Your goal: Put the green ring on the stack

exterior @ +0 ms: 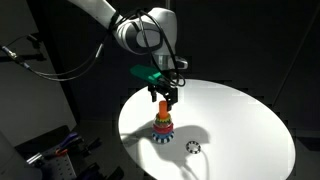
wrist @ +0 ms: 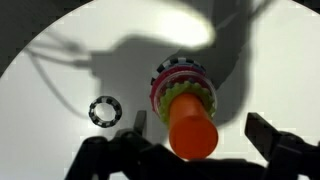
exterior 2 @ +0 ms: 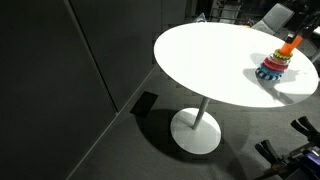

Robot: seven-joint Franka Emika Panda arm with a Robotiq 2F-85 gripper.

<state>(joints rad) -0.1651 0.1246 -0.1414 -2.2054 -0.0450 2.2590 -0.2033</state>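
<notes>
The stack (exterior: 162,124) stands on the white round table (exterior: 240,120); it also shows in an exterior view (exterior 2: 274,66). In the wrist view its orange peg (wrist: 190,125) rises toward the camera from the toothed rings (wrist: 178,72). The green ring (wrist: 205,98) lies around the peg on top of those rings. My gripper (wrist: 200,135) is open, with one finger on each side of the peg's top and nothing held. In an exterior view the gripper (exterior: 166,98) hangs just above the peg.
A small dark toothed ring (wrist: 104,110) lies loose on the table beside the stack and also shows in an exterior view (exterior: 193,147). The table's edge (exterior 2: 170,75) drops to a dark floor, above a pedestal base (exterior 2: 195,130).
</notes>
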